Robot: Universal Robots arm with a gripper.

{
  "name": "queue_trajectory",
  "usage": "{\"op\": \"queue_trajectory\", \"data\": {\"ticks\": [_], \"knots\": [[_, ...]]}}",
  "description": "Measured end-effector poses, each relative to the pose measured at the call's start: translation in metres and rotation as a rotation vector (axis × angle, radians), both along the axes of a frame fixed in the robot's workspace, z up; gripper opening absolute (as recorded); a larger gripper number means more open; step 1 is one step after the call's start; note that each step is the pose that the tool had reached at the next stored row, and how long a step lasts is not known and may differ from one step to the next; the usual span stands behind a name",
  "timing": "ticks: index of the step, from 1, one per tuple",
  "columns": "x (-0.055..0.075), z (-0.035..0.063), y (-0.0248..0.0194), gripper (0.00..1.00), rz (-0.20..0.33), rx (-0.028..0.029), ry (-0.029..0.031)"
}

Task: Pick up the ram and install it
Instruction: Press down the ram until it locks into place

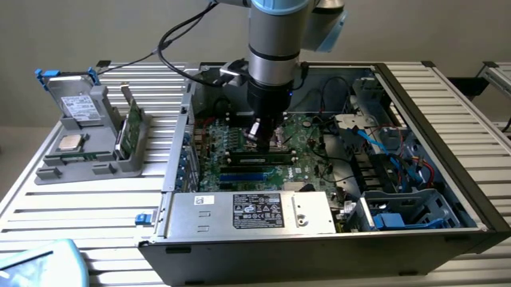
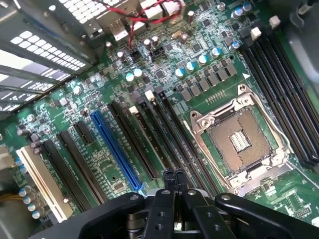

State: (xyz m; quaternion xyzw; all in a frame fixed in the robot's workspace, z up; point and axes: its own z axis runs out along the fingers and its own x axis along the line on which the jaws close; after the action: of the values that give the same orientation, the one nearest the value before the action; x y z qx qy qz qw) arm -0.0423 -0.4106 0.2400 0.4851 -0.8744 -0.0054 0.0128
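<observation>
**Gripper closed above the motherboard, nothing held**

Gripper (image 2: 173,175) closed and empty over the motherboard (image 2: 164,84), beside the CPU socket (image 2: 239,137). The ram (image 1: 258,160) lies along a slot in the case, below the gripper; whether it's fully latched can't be told. Placement apparently done.

The tabletop (image 1: 96,209) is showing ribbed, matt metal slats. The computer case (image 1: 319,251) is presenting dull grey sheet metal. The motherboard (image 2: 164,64) is displaying a glossy green board surface. The gripper (image 2: 174,175) is showing smooth black semi-gloss parts. The holder (image 1: 88,161) is appearing matt grey plastic.
</observation>
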Motion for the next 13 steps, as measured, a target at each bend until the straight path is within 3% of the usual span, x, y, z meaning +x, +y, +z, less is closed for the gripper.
{"op": "queue_trajectory", "data": {"ticks": [13], "knots": [[0.0000, 0.0000, 0.0000, 0.11, -0.207, 0.0000, 0.0000]]}}
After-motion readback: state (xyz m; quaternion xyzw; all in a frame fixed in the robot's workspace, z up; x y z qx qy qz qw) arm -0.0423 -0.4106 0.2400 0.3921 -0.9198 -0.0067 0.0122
